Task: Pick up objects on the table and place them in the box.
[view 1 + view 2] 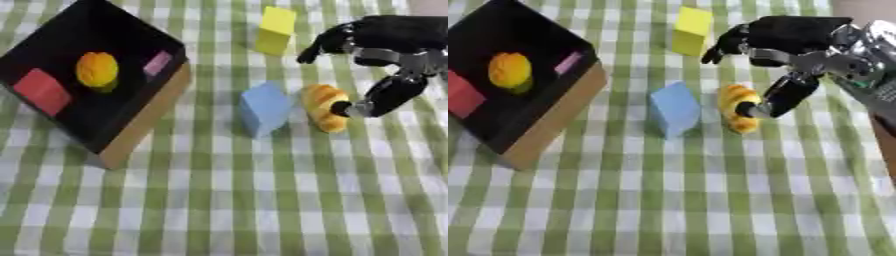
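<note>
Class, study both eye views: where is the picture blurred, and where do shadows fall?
Left eye view: soft throughout, the robot hand smeared at its edges; the blue block shades the cloth below it. Right eye view: equally soft; the box interior is dark.

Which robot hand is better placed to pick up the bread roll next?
Right. The right robot hand is open above the bread roll, its thumb touching the roll's side. The left robot hand shows in neither view.
</note>
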`<state>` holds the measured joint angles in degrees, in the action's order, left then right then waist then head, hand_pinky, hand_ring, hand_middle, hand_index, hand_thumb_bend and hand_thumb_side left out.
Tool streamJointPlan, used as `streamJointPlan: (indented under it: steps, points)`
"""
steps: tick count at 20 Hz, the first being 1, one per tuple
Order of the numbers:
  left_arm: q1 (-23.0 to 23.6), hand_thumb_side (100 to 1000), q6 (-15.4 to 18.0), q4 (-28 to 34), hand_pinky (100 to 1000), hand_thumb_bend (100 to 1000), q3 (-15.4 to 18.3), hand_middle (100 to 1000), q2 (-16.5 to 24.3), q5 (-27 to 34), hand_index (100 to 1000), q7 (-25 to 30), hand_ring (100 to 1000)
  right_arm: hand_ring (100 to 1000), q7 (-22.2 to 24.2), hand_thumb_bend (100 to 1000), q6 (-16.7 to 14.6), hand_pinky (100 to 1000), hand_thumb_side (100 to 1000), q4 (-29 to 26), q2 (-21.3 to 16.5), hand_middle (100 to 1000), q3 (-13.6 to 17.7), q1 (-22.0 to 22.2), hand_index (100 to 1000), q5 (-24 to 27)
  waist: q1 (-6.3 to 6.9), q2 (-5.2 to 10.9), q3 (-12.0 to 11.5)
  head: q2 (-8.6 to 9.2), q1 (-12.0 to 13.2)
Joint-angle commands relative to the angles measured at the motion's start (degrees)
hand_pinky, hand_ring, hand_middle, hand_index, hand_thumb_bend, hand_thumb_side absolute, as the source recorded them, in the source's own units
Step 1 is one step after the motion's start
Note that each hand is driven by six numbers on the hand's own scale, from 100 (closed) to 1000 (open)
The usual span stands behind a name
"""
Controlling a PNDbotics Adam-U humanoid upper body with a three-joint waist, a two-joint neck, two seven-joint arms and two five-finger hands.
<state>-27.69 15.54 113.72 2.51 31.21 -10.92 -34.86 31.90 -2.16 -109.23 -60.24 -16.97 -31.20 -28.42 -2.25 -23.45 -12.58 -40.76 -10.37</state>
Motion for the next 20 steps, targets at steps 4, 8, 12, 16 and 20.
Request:
streamJointPlan:
  steps: [4, 8, 12, 16, 20]
  points:
    - [-0.16, 682, -0.04, 0.88, 795, 392, 0.43, 765, 0.75, 0.14, 822, 0.05, 795, 850, -1.21, 405, 0.21, 849, 100, 2.99, -0.55, 771, 0.9, 0.28, 898, -2.1, 0.34, 0.75, -0.03, 0.58, -0.01]
    - [-0.11, 682, -0.02, 0.88, 795, 390, 0.44, 765, 0.6, 0.18, 822, 0.0, 795, 850, -1.58, 405, 0.04, 849, 100, 5.05, -0.09, 771, 0.84, 0.71, 897, -2.84, 0.44, 0.57, -0.05, 0.73, -0.05]
    - [-0.07, 683, 0.0, 0.88, 795, 389, 0.45, 765, 0.49, 0.22, 822, -0.03, 796, 849, -1.51, 404, -0.46, 848, 100, 6.58, 0.34, 767, 0.48, 1.0, 896, -2.91, 0.51, 0.43, -0.1, 0.84, -0.07]
    - [-0.18, 683, 0.06, 0.88, 794, 388, 0.4, 766, 0.33, 0.31, 822, -0.02, 796, 849, -0.78, 403, -1.17, 847, 100, 7.79, 0.86, 764, -0.41, 0.96, 894, -3.01, 0.56, 0.29, -0.18, 1.0, -0.18]
    - [-0.27, 684, 0.11, 0.88, 794, 387, 0.38, 766, 0.2, 0.39, 822, -0.02, 797, 843, -0.5, 403, -1.56, 844, 100, 9.57, 1.62, 694, -1.17, 0.75, 851, -3.45, 0.66, 0.07, -0.33, 1.03, -0.22]
